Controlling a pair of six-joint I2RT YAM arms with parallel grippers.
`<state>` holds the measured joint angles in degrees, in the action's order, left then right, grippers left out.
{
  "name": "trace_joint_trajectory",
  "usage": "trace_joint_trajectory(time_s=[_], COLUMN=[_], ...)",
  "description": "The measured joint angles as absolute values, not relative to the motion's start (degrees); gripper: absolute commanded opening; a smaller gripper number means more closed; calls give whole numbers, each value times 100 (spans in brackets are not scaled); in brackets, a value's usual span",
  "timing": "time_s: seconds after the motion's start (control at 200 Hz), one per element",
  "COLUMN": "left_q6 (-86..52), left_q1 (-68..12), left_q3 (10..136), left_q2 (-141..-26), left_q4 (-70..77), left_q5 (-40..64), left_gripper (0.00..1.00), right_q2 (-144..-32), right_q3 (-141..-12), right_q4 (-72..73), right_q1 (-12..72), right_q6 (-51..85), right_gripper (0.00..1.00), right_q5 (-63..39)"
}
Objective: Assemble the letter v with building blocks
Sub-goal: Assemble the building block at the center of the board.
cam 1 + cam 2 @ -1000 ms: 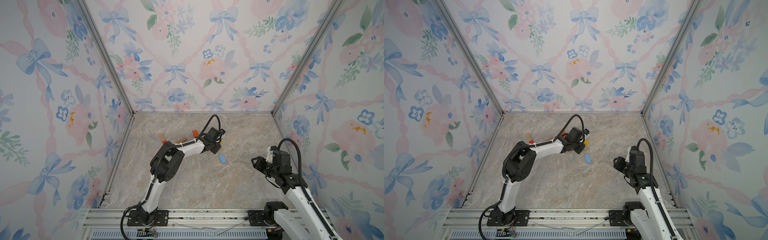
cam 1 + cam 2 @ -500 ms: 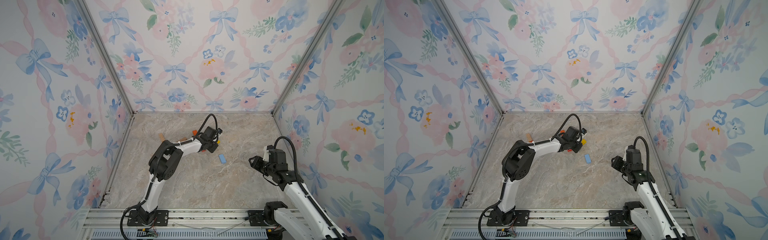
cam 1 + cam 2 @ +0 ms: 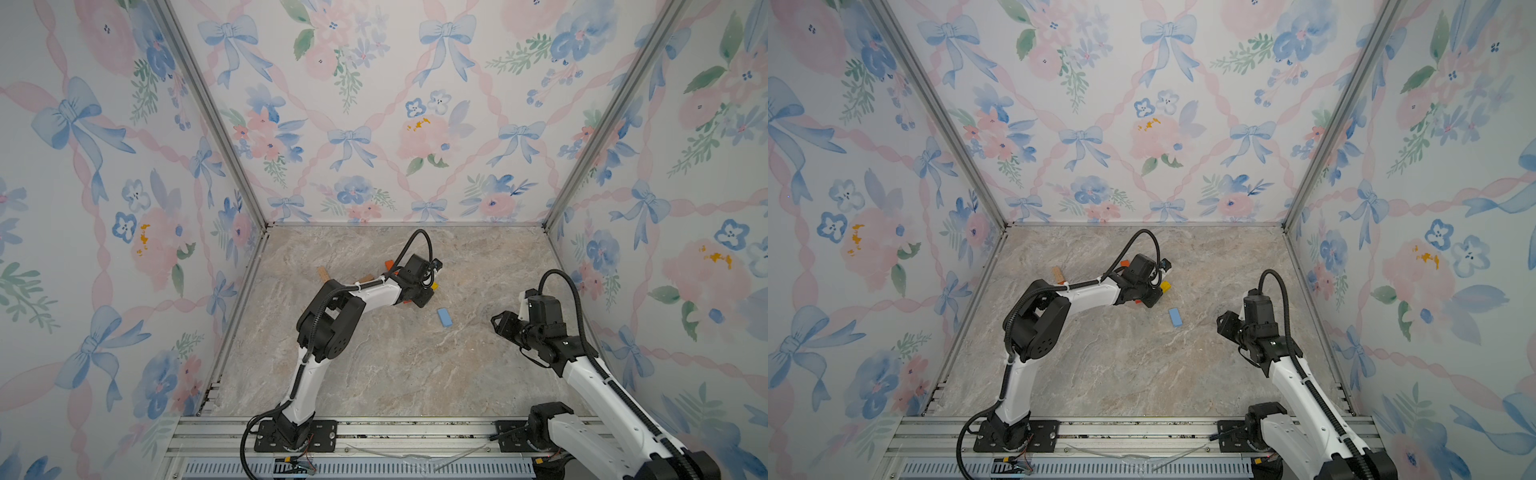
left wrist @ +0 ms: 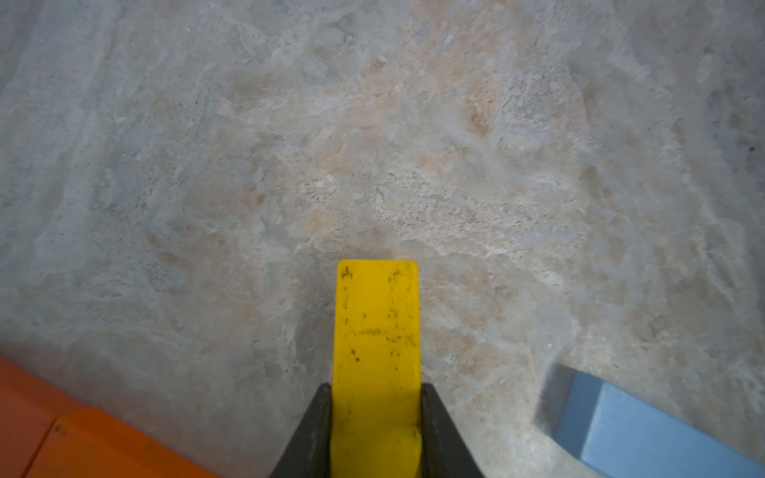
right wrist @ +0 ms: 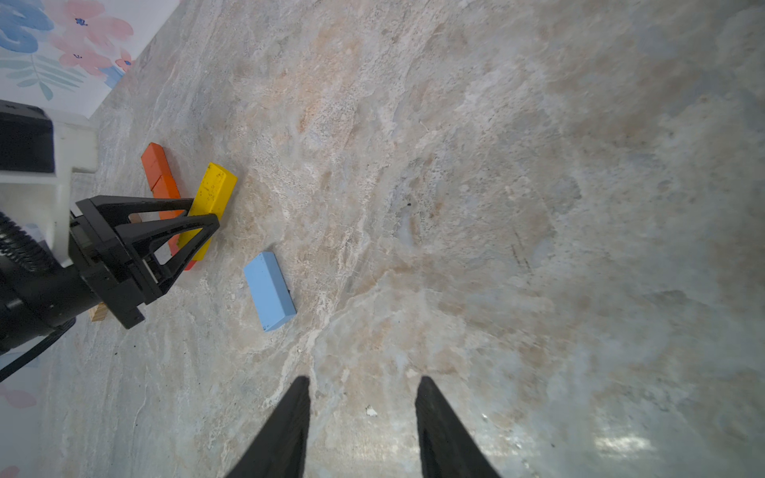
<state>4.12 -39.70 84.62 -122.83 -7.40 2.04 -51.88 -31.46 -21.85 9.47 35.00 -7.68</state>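
L gripper (image 4: 376, 391) tight on yellow block (image 4: 376, 323), orange blocks (image 4: 103, 447) beside, maybe touching; blue block (image 4: 645, 430) near; R gripper (image 5: 362, 385) apart, empty.

The yellow block (image 4: 376, 331) has little dark marks. There is an orange block (image 5: 159, 174), a light blue block (image 5: 270, 291) and a plain wood block (image 3: 323, 273). The table (image 3: 415, 374) looks like grey and tan stone. The walls (image 3: 353, 83) have pink flowers and blue bows. The arms (image 3: 374, 293) are white and black
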Motion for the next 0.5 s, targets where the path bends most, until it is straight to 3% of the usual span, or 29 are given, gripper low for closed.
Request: trace_joint_trajectory(time_s=[0.255, 0.5], left_q6=[414, 414], left_q1=[-3935, -3935], left_q3=[8383, 8372], left_q2=[-12283, -12283], left_q4=[-733, -733], left_q5=[200, 198], left_gripper=[1, 9], right_q2=[-5284, -5339], right_q3=[-3146, -3146], right_q4=[-2115, -2073], right_q1=[1048, 1118], right_q6=[3603, 3651], right_gripper=[45, 46], right_q5=[-718, -685])
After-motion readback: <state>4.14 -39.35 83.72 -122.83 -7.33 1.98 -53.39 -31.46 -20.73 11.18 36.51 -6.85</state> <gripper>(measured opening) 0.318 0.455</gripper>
